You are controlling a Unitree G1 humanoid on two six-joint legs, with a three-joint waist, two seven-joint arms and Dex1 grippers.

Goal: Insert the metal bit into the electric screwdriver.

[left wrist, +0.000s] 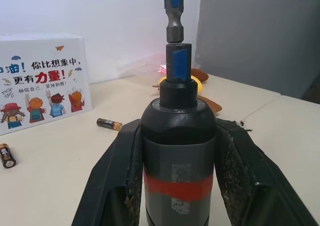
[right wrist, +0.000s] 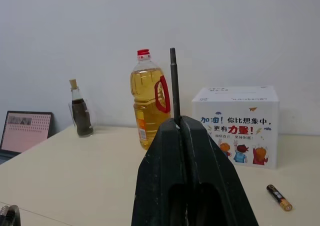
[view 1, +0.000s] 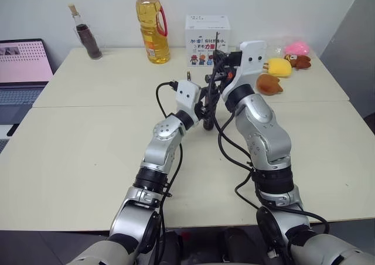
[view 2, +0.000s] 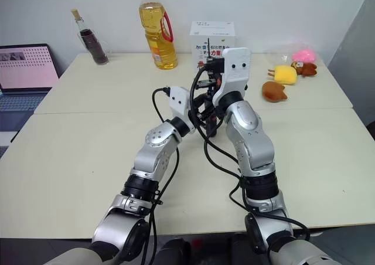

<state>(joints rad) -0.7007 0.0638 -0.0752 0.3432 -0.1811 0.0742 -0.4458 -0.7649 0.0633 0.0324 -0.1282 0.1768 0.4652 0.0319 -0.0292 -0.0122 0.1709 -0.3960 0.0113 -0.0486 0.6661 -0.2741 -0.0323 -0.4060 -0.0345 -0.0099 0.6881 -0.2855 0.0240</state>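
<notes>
Clamped upright in the left gripper (left wrist: 177, 186), the electric screwdriver (left wrist: 178, 146) waits just below the metal bit (right wrist: 174, 83), pinched by the right gripper (right wrist: 186, 136) and not yet seated.

Both arms are built of rounded silver-grey metal segments joined by black ribbed collars, with loose black cables looping alongside them. Each wrist carries a white boxy camera housing. The left gripper (left wrist: 177, 186) and right gripper (right wrist: 182, 136) have thick matte-black fingers.

Bare tabletop (view 1: 88, 153) flanks both arms; white box (view 1: 206, 31) stands ahead.
</notes>
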